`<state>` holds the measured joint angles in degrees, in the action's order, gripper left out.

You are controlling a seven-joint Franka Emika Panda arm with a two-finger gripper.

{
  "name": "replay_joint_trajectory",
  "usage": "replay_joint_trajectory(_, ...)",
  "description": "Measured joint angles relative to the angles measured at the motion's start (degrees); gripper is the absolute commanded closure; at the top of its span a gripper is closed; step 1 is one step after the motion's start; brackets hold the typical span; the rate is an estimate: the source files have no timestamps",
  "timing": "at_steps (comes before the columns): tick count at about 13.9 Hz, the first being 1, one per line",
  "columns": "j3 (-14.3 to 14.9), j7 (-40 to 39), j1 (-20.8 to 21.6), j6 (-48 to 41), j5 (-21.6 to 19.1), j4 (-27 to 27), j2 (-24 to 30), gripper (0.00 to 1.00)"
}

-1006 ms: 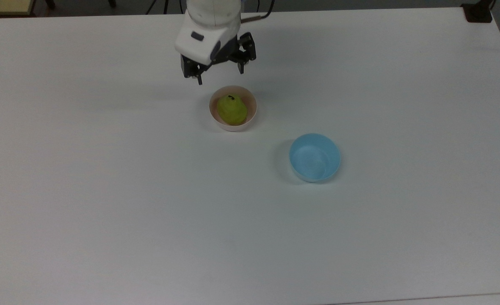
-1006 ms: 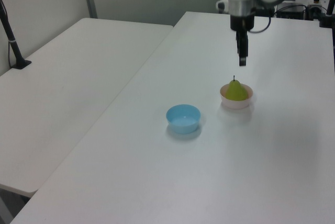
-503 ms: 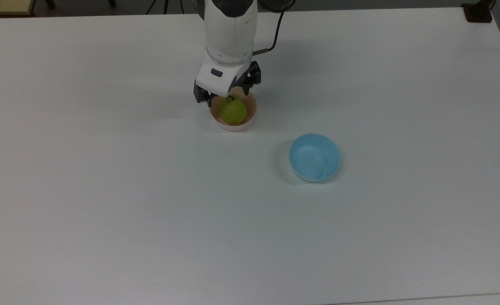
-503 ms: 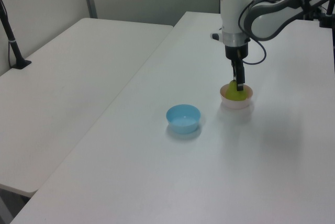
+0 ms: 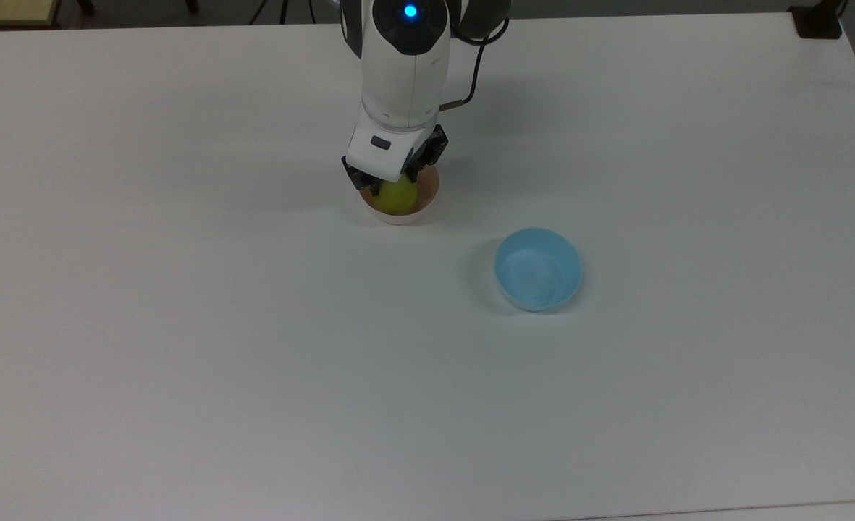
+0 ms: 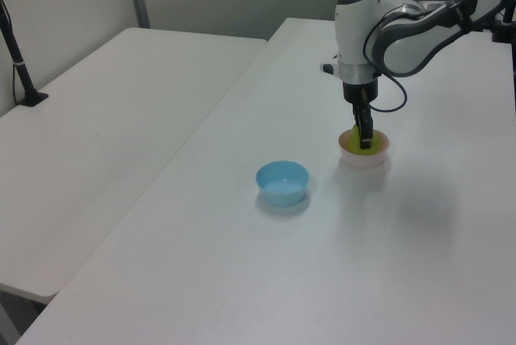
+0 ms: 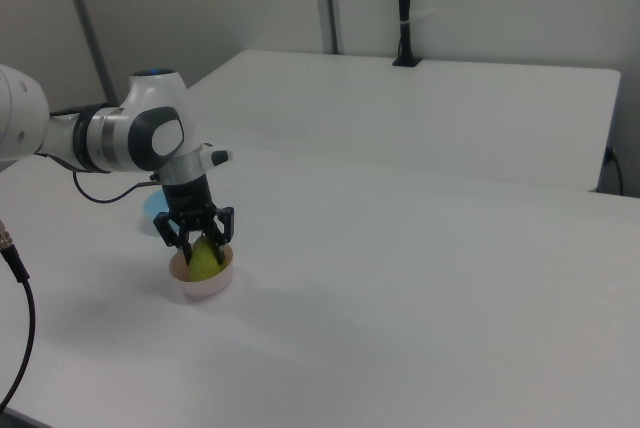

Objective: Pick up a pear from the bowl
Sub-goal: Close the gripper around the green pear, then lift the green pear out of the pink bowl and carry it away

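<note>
In the top view our gripper point(image 5: 392, 184) straddles the pear point(image 5: 399, 197) in the pink bowl point(image 5: 427, 205). The left view hides most of the pear point(image 6: 363, 143). The right view shows fingers point(image 7: 226, 223) flanking it, contact unclear.

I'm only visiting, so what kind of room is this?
Probably a robotics lab: a robot arm works on bare white tables, reaching into a pink bowl holding a pear, with a camera pole clamped nearby.

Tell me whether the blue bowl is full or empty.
Empty: the blue bowl shows only its bare inside in the top view.
</note>
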<state>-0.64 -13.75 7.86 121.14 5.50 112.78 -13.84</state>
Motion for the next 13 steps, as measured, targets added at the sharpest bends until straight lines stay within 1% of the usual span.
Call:
replay_joint_trajectory(6, 0.0, 0.2, 0.0, -0.7, 0.0, -0.4, 0.9, 1.00)
replay_joint_trajectory(8, 0.0, 0.7, -0.1, -4.2, -0.8, -2.5, 2.9, 1.00)
replay_joint_trajectory(10, 0.0, 0.7, -0.3, -9.3, -2.6, -6.5, 5.0, 1.00)
replay_joint_trajectory(13, -0.1, 0.7, -1.9, -18.8, -3.8, -16.5, 7.1, 1.00)
